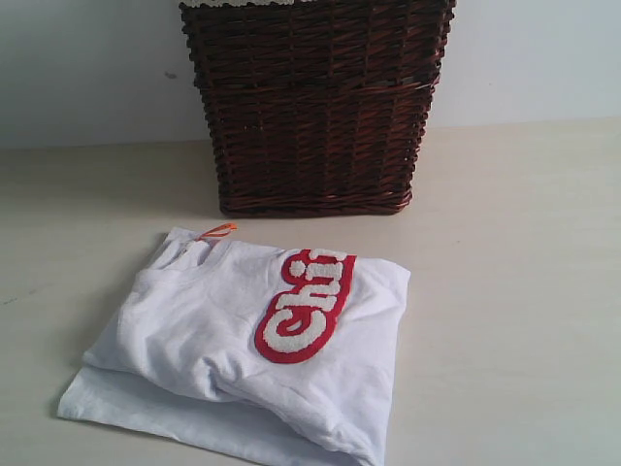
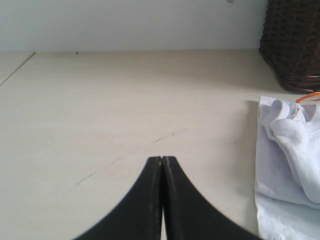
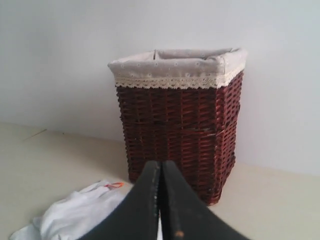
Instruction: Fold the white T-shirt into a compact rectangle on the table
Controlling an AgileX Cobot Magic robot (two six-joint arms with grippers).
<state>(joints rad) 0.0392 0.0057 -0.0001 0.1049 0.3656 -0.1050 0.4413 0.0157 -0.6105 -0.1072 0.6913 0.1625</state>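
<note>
The white T-shirt [image 1: 243, 340] lies folded in a loose rectangle on the cream table [image 1: 524, 291], red-outlined lettering on top and an orange collar loop [image 1: 218, 230] toward the basket. In the left wrist view my left gripper [image 2: 162, 158] is shut and empty above bare table, with the T-shirt [image 2: 287, 160] off to one side. My right gripper [image 3: 161, 162] is shut too, holding nothing; the T-shirt [image 3: 75, 215] shows past its fingers. Neither gripper appears in the exterior view.
A dark wicker basket [image 1: 315, 102] with a lace-trimmed liner [image 3: 177, 70] stands just behind the shirt, against a pale wall. Bare table stretches to the left [image 2: 100, 110] and to the right of the shirt.
</note>
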